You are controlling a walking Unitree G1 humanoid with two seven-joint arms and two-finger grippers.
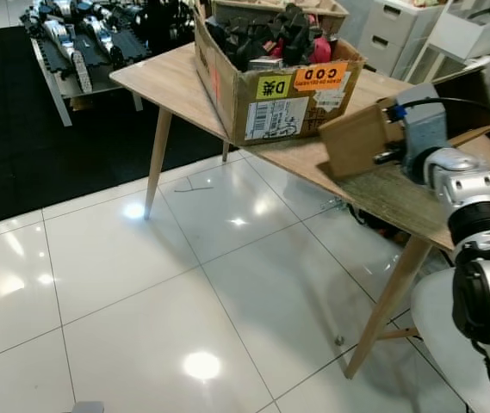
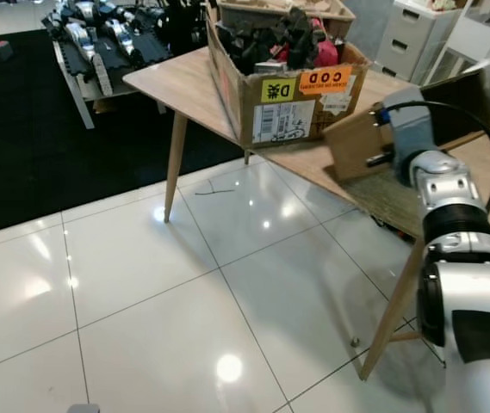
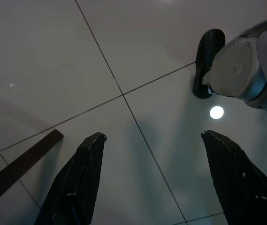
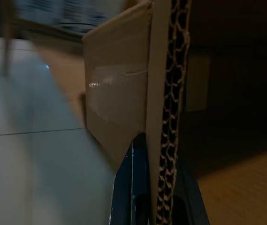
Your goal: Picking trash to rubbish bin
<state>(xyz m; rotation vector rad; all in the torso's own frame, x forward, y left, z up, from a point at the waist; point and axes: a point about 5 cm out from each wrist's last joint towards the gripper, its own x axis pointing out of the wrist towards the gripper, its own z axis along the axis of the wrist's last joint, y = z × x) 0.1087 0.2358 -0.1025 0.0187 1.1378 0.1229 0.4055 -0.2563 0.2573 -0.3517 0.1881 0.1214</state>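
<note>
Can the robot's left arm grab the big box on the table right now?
Probably not. The left gripper hangs low over the floor tiles, jaws open, while the cardboard box sits up on the wooden table, well above it.

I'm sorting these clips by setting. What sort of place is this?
Probably a home room used as a workspace or storeroom: white glossy floor tiles, a wooden table bearing a full cardboard box, white drawers, and black parts on a low rack.

White floor lies open beside the wooden table. On the table, a full cardboard box sits off the floor. A table leg stands in the open floor.
</note>
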